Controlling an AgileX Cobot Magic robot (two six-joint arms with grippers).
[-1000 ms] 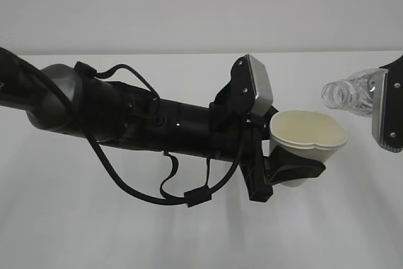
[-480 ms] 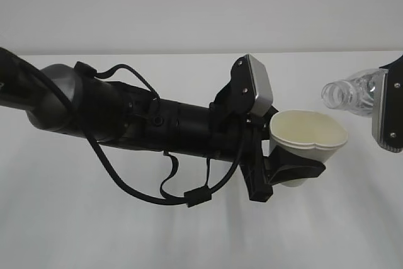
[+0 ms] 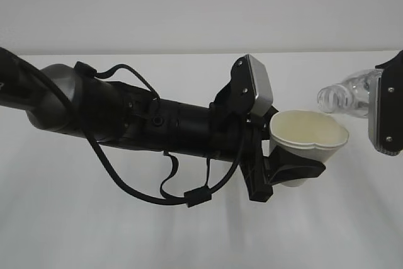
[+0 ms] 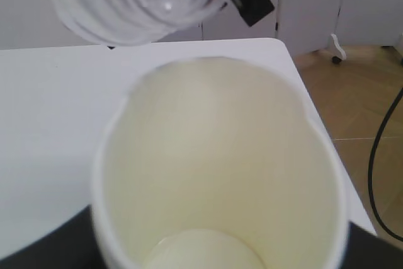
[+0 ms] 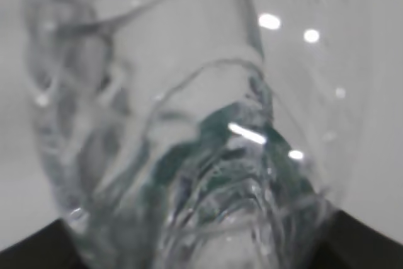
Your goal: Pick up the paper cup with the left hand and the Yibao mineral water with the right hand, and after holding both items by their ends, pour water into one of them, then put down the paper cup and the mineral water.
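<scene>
Tilted bottle beside gripped cup — airborne

A plain white counter fills the lower part of the exterior view, its far edge meeting a pale wall. Soft grey shadows fall across its surface. In the left wrist view its rounded corner shows, with a light wooden floor beyond it.

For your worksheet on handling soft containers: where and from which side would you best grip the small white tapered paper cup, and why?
Grip the small white tapered paper cup low on its wall, near the base, coming from the side, as the left black two-pronged gripper does here. The mouth stays clear for the clear plastic bottle tilted beside it. The rim looks pinched out of round, so probably squeeze gently.
</scene>
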